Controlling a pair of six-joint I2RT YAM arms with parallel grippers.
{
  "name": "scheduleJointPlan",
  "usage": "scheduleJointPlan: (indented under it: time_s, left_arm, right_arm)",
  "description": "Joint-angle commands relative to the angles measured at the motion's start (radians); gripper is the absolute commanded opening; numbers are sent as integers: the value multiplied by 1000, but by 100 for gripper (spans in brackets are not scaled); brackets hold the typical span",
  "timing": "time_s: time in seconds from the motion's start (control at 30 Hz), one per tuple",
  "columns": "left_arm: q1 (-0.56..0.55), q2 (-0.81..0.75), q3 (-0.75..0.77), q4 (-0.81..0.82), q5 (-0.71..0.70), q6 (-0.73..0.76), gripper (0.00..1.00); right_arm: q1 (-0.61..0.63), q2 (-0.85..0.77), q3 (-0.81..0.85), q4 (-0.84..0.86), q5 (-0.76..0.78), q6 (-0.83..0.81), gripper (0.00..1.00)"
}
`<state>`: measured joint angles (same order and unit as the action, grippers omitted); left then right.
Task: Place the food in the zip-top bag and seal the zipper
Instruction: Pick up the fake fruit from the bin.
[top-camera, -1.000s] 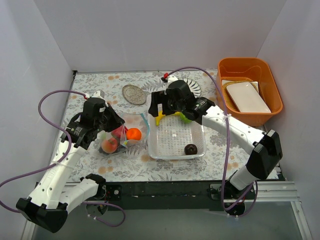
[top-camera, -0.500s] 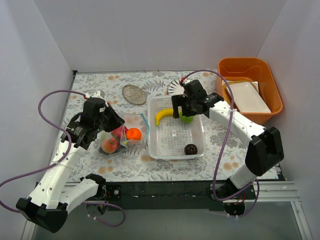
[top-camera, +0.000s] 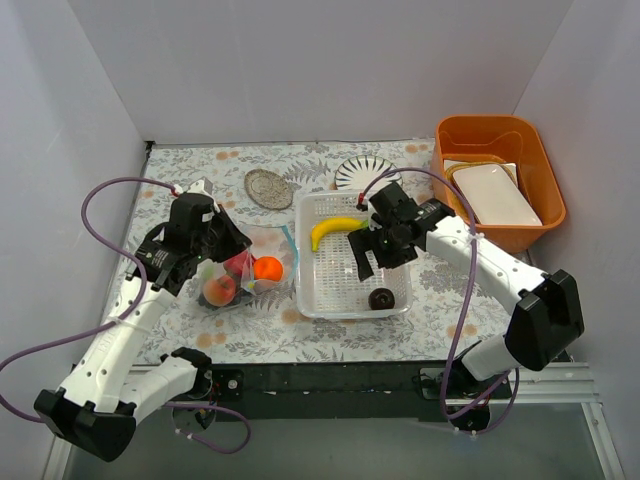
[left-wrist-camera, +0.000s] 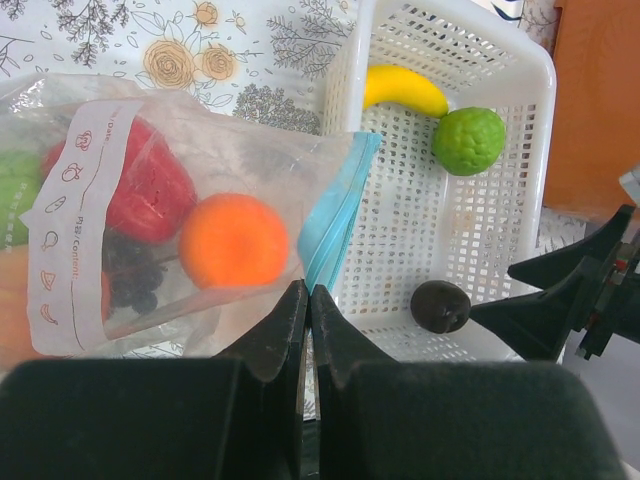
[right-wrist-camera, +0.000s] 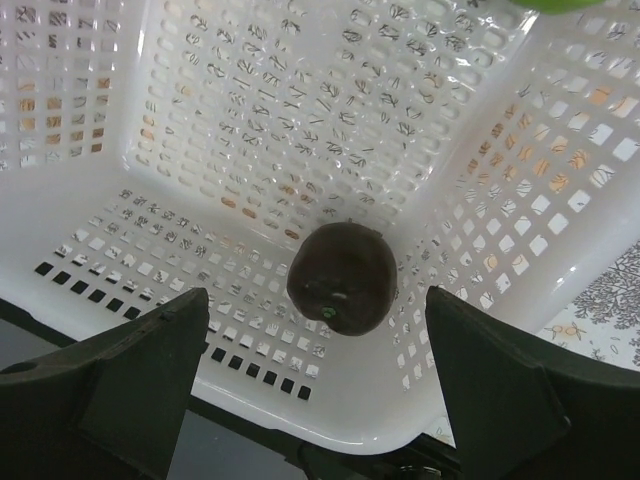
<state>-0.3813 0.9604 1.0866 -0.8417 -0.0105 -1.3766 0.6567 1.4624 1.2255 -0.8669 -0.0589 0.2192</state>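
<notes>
The clear zip-top bag (top-camera: 240, 278) lies left of the white basket (top-camera: 350, 305). It holds the orange (left-wrist-camera: 233, 240), red pepper (left-wrist-camera: 150, 190), dark grapes (left-wrist-camera: 135, 275), a green ball (left-wrist-camera: 15, 195) and the peach (top-camera: 218, 289). Its blue-green zipper (left-wrist-camera: 335, 215) runs down to my left gripper (left-wrist-camera: 309, 295), which is shut on the bag's mouth edge. The banana (top-camera: 335, 229), the other green ball (left-wrist-camera: 468, 140) and the dark brown ball (right-wrist-camera: 343, 277) lie in the basket. My right gripper (right-wrist-camera: 312, 335) is open above the brown ball, one finger on each side of it.
An orange bin (top-camera: 500, 135) holding a white tray (top-camera: 495, 195) stands at the back right. A striped plate (top-camera: 365, 172) and a small round dish (top-camera: 268, 188) lie behind the basket. White walls close in the left, back and right.
My right gripper has moved from the basket's far left corner across and toward the near side, over the brown ball. The banana now lies uncovered. The left arm and the bag have not moved.
</notes>
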Motion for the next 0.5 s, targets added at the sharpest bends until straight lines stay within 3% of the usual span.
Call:
scheduleJointPlan:
  time_s: [0.0,0.47]
  left_arm:
    - [2,-9,-10,19,-2,7,0]
    - [2,-2,-5,21,-8,11,0]
  right_arm:
    - [20,9,-35,-61,-68,-32,95]
    - [75,91,-121,-15,21,3,88]
